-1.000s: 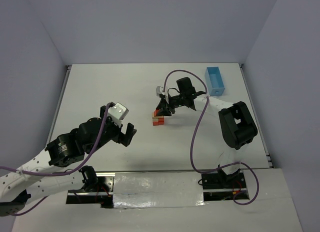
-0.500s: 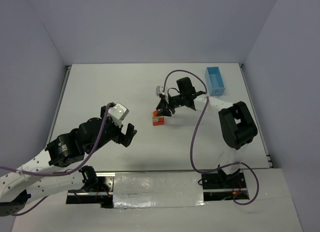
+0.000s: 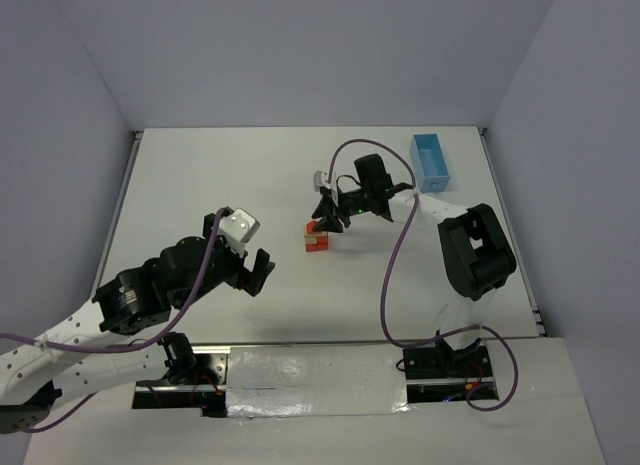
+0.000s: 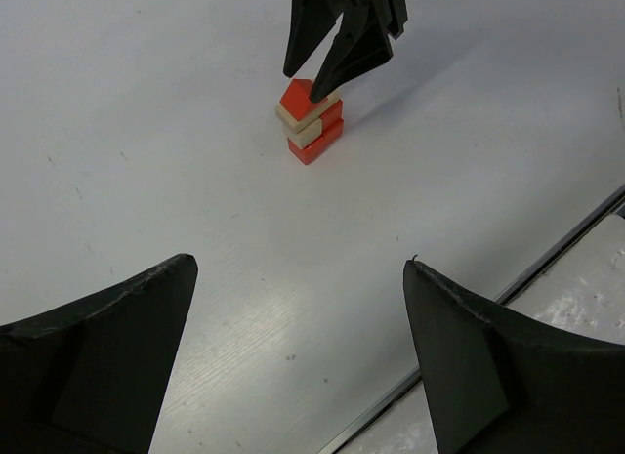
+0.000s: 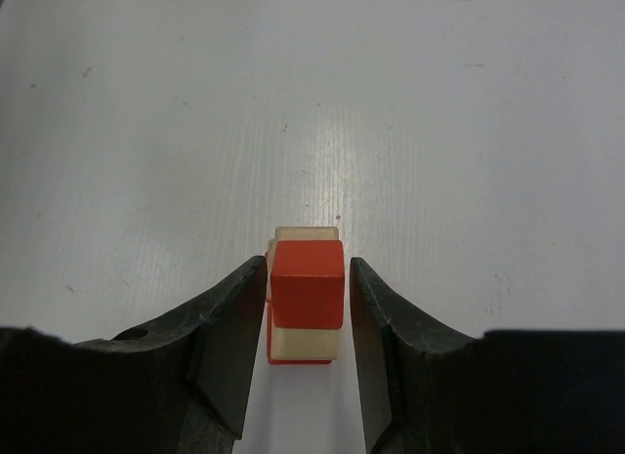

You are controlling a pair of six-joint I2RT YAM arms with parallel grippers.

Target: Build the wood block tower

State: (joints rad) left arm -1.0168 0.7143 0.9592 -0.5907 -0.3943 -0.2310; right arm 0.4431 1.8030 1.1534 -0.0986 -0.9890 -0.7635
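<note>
The wood block tower (image 3: 316,238) stands mid-table, a small stack of red-orange and pale tan blocks; it also shows in the left wrist view (image 4: 311,122). My right gripper (image 3: 323,224) hangs over it. In the right wrist view its fingers straddle the top red block (image 5: 307,283) with a thin gap on each side, so it is slightly open. A tan block (image 5: 305,343) lies under the red one. My left gripper (image 4: 298,267) is wide open and empty, well short of the tower, at the near left (image 3: 262,269).
A light-blue tray (image 3: 430,161) sits at the back right. The table's metal front edge (image 4: 508,288) runs close under my left gripper. The right arm's purple cable (image 3: 395,265) loops down to its base.
My left arm has hardly moved. The right gripper and the tower have not visibly moved.
</note>
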